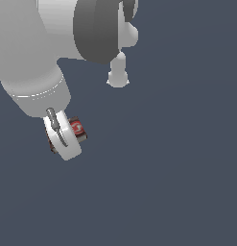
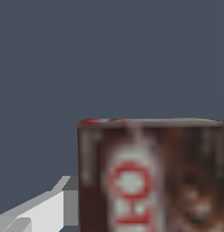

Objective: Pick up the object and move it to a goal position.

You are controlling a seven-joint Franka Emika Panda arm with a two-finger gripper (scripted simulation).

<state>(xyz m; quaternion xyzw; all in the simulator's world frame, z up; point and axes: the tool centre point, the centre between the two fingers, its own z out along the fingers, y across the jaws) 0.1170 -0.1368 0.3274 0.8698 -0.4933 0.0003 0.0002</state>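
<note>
A: Exterior view: block [image 1: 77, 129] sits right at the gripper [image 1: 62, 137], tucked against the white finger, red face with the white mark toward the exterior view's right.

B: Held?

A: Looks clamped. Wrist view has the block [image 2: 152, 176] filling the lower right of the frame, one finger [image 2: 38, 210] alongside it. Jaws wide apart, on the block as far as I can judge; second finger is hidden.

B: Long axis?

A: Can't tell, it reads roughly boxy.

B: Arm pose?

A: Forearm comes down from the exterior view's upper left, wrist angled down. Goal marker not visible, so direction of travel is unknown.
</note>
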